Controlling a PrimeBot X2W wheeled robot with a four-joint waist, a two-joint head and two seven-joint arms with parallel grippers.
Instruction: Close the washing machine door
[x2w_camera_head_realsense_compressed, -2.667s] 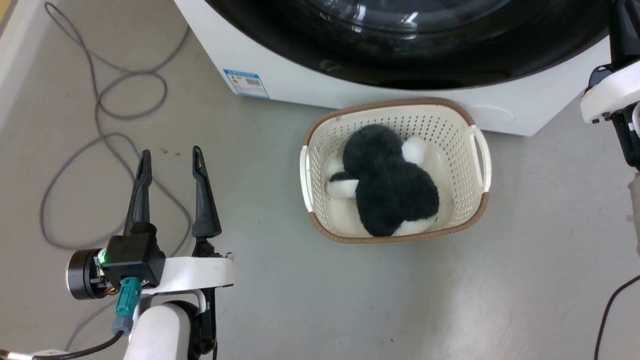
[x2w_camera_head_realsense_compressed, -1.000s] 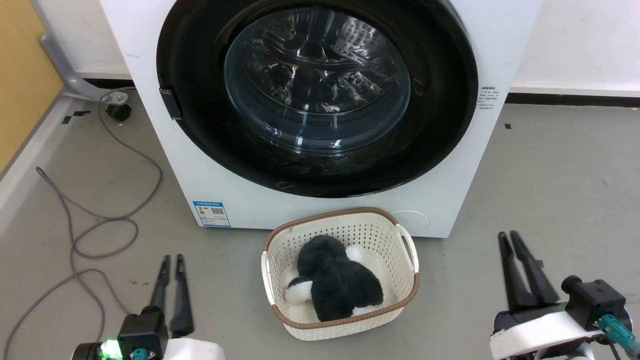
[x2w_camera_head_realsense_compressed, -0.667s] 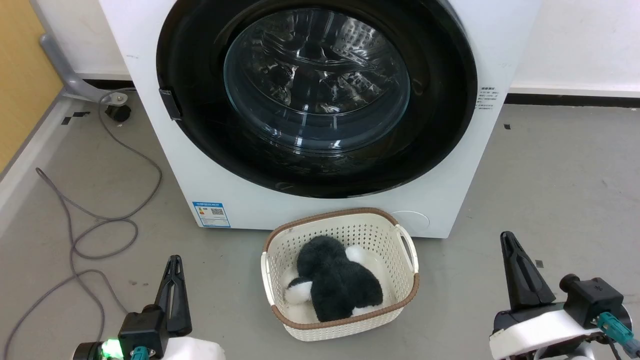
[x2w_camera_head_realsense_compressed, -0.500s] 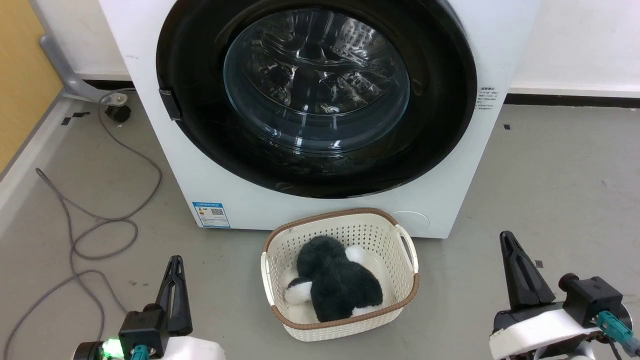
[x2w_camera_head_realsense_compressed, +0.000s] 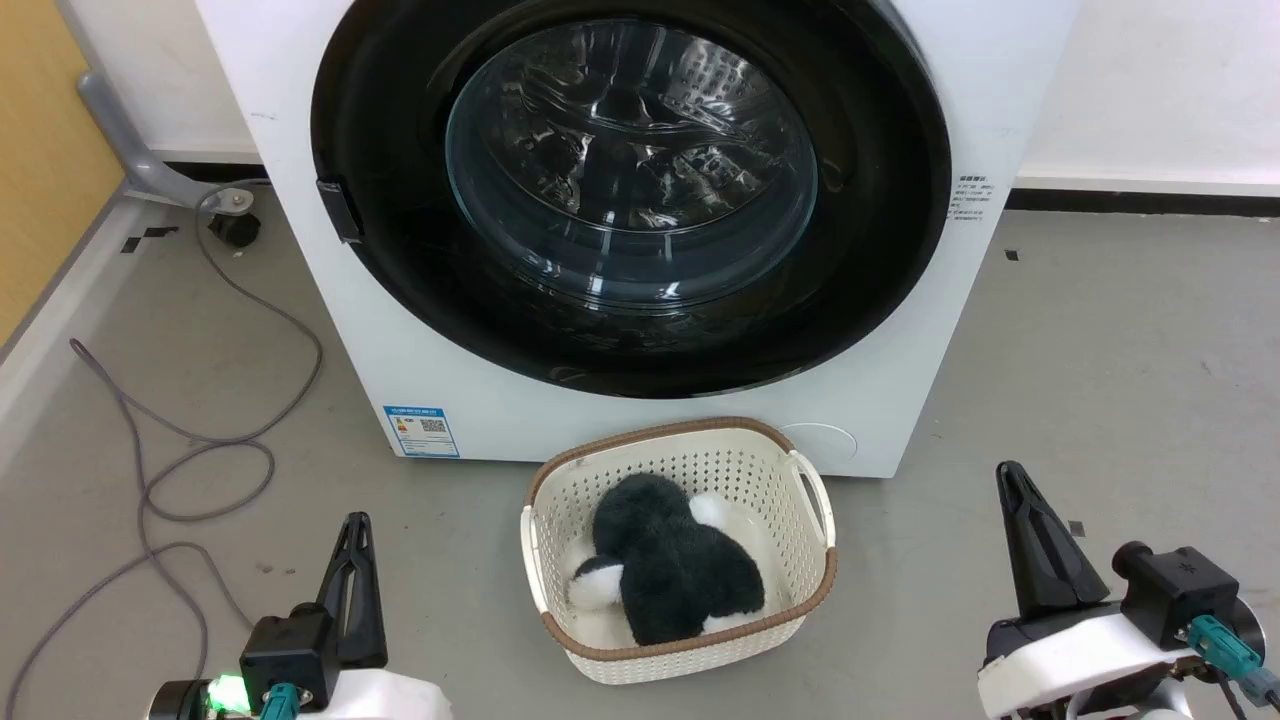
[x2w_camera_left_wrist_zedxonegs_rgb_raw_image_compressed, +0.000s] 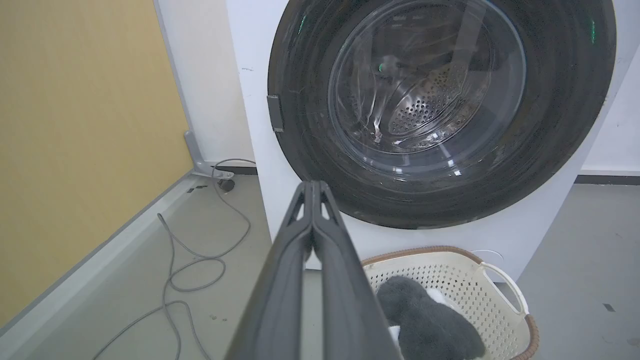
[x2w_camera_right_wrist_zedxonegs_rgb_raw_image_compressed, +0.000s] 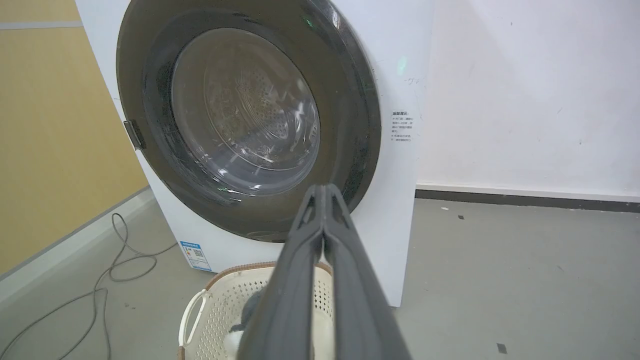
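Washing machine door (x2w_camera_head_realsense_compressed: 630, 170) lies flush against the washing machine (x2w_camera_head_realsense_compressed: 360, 350), with both grippers low and well apart from it.

The door's glossy black rim sits flat on the white front, its small edge tab (x2w_camera_head_realsense_compressed: 338, 210) on the left side. A perforated basket (x2w_camera_head_realsense_compressed: 560, 480) holding a dark plush toy (x2w_camera_head_realsense_compressed: 670, 570) stands on the floor just before the washer. The left gripper (x2w_camera_head_realsense_compressed: 355, 525) is to the basket's left and the right gripper (x2w_camera_head_realsense_compressed: 1008, 472) to its right. Each has its fingers pressed together on nothing, pointing toward the door in the wrist views. A grey cable (x2w_camera_head_realsense_compressed: 200, 440) loops on the floor at the left.
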